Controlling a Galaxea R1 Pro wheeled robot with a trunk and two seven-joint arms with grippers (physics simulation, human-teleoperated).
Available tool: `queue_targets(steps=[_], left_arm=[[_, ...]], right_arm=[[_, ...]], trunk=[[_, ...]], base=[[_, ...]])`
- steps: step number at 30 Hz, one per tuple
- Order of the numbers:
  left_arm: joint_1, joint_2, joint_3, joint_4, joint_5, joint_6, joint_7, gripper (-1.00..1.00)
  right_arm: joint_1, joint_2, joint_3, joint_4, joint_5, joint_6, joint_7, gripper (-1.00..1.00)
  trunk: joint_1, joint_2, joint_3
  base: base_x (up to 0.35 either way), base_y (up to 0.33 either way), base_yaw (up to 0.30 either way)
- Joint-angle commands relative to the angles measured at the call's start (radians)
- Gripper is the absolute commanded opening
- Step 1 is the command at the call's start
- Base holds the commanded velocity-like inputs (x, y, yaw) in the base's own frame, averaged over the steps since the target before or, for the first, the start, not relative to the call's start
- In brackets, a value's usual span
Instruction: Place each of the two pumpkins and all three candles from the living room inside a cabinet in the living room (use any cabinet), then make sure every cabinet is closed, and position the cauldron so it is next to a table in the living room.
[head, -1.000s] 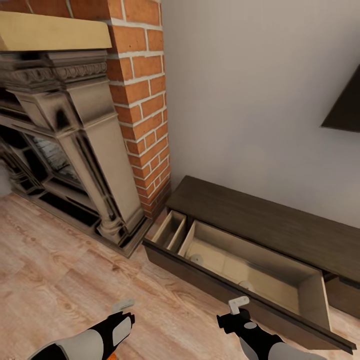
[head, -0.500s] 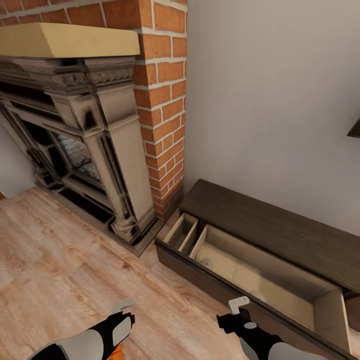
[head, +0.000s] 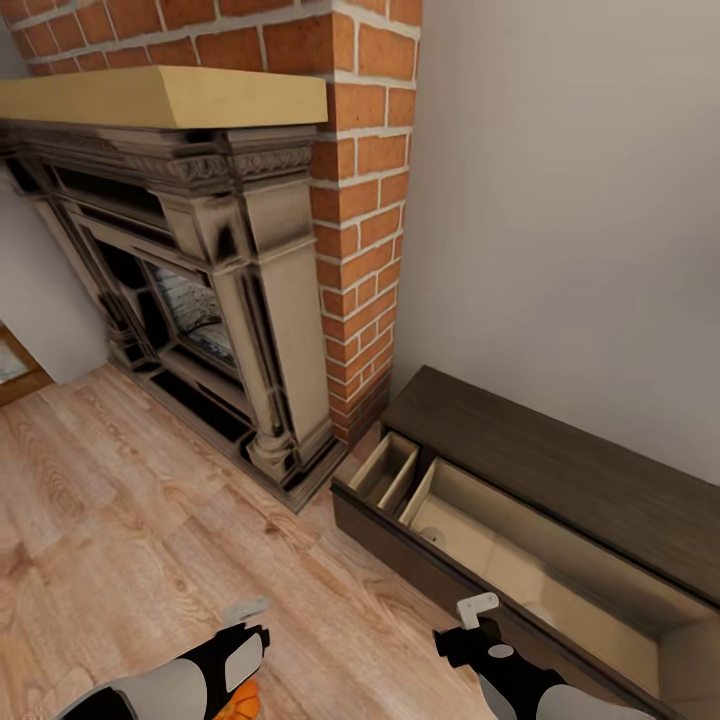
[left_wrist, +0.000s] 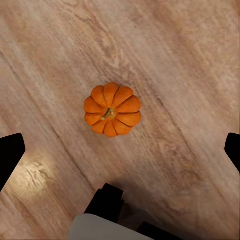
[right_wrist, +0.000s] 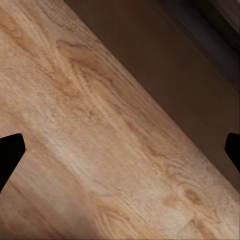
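The left gripper (head: 245, 640) hangs low over the wood floor (head: 130, 520), its fingers spread wide apart and holding nothing. Straight below it a pumpkin (left_wrist: 112, 109) sits upright on the floor, stem up, centred between the two fingertips in the left wrist view; in the head view a sliver of it (head: 240, 700) peeks out under that arm. Ahead of this gripper and off to its left stands the fireplace (head: 190, 290) with a brick column (head: 355, 230) beside it.

The right gripper (head: 478, 622) also hangs over bare floor, fingers spread wide and empty. Just ahead of it and to its right is the cabinet (head: 560, 465), its drawer (head: 540, 560) pulled out toward the gripper. A small pale candle (head: 432, 536) lies in the drawer's long compartment, near the divider.
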Motion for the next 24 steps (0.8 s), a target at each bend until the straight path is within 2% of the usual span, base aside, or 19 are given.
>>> queue_targets(steps=[1,24], left_arm=[[0.000,0.000,0.000,0.000,0.000,0.000,0.000,1.00],[0.000,0.000,-0.001,0.000,0.000,0.000,0.000,1.00]], right_arm=[[0.000,0.000,0.000,0.000,0.000,0.000,0.000,1.00],[0.000,0.000,0.000,0.000,0.000,0.001,0.000,1.00]], trunk=[[0.000,0.000,0.001],[0.000,0.000,0.032]], base=[[0.000,0.000,0.181],[0.000,0.000,0.180]])
